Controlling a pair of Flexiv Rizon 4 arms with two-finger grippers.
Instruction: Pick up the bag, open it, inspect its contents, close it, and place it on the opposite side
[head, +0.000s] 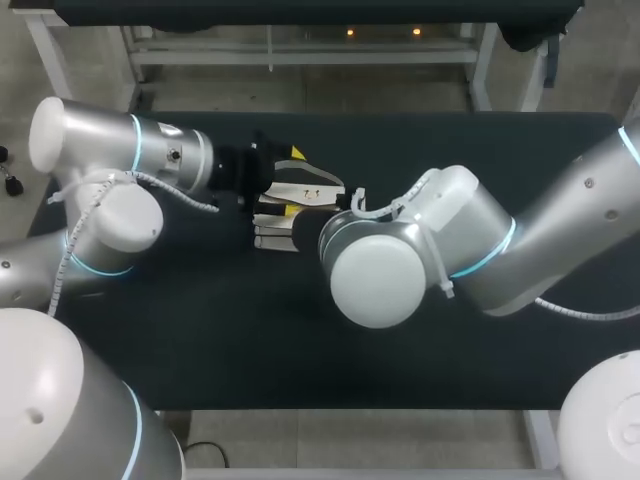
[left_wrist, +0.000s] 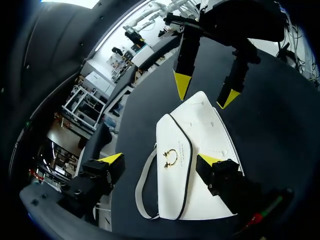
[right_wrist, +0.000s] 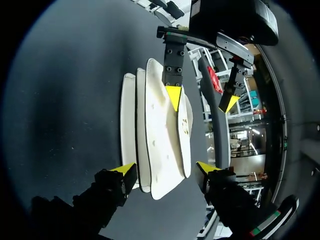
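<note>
A white bag (head: 305, 185) with black edging lies on the dark table (head: 200, 340) at mid-back. In the left wrist view its gold clasp (left_wrist: 171, 157) faces up and its strap (left_wrist: 143, 186) loops beside it. My left gripper (left_wrist: 161, 160) is open and straddles the bag; one fingertip (left_wrist: 210, 160) is over the bag's side, the other stands clear. My right gripper (right_wrist: 166, 168) is open around the bag's (right_wrist: 160, 135) opposite end and does not pinch it. Each wrist view shows the other gripper, the right gripper (left_wrist: 205, 92) and the left gripper (right_wrist: 201, 100), facing it across the bag. In the head view my right arm (head: 400, 250) hides its own gripper.
Bare dark tabletop (head: 450, 360) spreads in front of the bag and to both sides. Both arms meet over the table's middle, and the right arm's wrist sits just in front of the bag.
</note>
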